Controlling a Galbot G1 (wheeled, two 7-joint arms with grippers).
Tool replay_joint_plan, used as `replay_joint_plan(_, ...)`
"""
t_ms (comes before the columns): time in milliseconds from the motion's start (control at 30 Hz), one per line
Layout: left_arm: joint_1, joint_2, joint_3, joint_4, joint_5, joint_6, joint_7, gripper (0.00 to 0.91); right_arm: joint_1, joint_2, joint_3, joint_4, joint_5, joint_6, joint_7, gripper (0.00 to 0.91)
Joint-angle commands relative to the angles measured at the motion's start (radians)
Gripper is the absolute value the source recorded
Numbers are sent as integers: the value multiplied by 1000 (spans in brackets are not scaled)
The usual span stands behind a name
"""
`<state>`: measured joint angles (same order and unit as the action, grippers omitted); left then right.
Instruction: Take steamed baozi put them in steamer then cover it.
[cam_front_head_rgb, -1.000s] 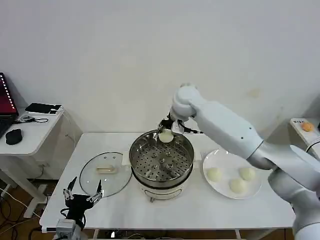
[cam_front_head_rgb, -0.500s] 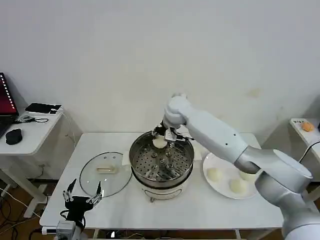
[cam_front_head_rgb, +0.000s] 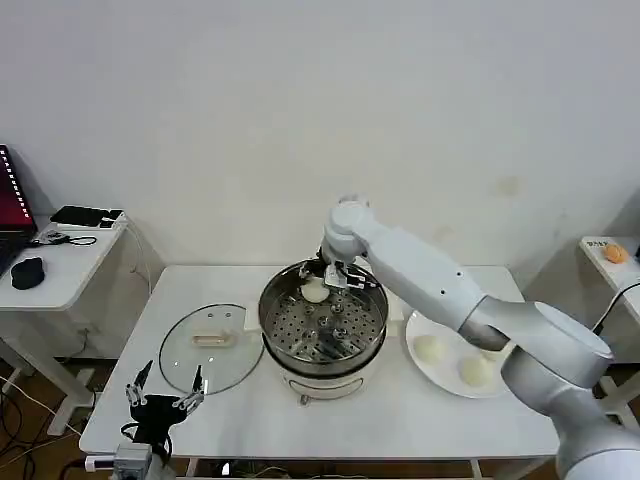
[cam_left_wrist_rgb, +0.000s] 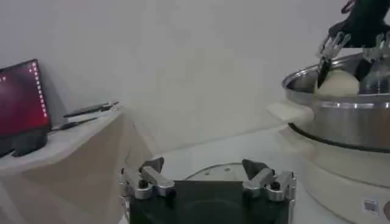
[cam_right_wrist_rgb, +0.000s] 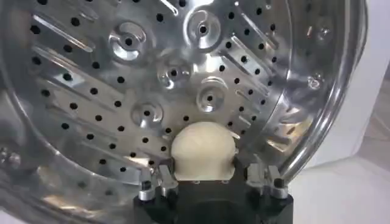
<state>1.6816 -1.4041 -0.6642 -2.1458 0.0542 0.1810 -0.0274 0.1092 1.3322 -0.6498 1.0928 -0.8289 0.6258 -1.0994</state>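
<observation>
Since the earlier frames, the right gripper (cam_front_head_rgb: 322, 283) has moved leftward and lower, from above the far rim of the steamer (cam_front_head_rgb: 324, 322) to just inside its far-left wall, and the bun (cam_front_head_rgb: 314, 290) it carried now sits below rim level. Its fingers (cam_right_wrist_rgb: 163, 180) are open around this bun; the right wrist view shows the bun (cam_right_wrist_rgb: 203, 150) between them above the perforated tray (cam_right_wrist_rgb: 140, 91). Whether the bun touches the tray cannot be told. In the left wrist view the same bun (cam_left_wrist_rgb: 339, 82) shows just above the steamer's rim (cam_left_wrist_rgb: 332, 103), with the right gripper (cam_left_wrist_rgb: 350, 52) around it.

Three more buns lie on the white plate (cam_front_head_rgb: 440, 375) to the right of the steamer: one near the plate's left side (cam_front_head_rgb: 428, 348), one toward the front (cam_front_head_rgb: 474, 371), and one partly hidden behind the right arm (cam_front_head_rgb: 488, 350). Their positions are unchanged.

The cover (cam_front_head_rgb: 205, 348) lies flat on the table (cam_front_head_rgb: 400, 425), left of the steamer and just beside it, handle up, unchanged.

The left gripper (cam_front_head_rgb: 163, 400) hangs at the table's front-left corner, fingers (cam_left_wrist_rgb: 146, 181) spread and holding nothing, slightly lower than before.
</observation>
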Motion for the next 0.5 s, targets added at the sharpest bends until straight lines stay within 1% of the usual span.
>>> replay_joint_plan(33,0,0,2,1,1,0,1,907,8,-5,-4,15,34,-15,-5,907)
replay_joint_plan(233,-3,4,4,5,1,2,4,907,40,-56,3,115,110,-50,-24,907)
replay_joint_plan(333,-5,5,6,2,1,3,6,907,71,-105,4,185,190,-77,-41,907)
replay_joint_plan(367,-5,5,6,0,1,4,6,907,87,-127,3,204,224,-99,-43,907)
replay_joint_plan(433,-4,4,8,-5,1,3,6,907,106,-173,5,236,289,-152,-19,907)
replay_joint_plan(500,-3,-1,8,-17,0,4,6,907,136,-252,3,268,397,-255,71,907)
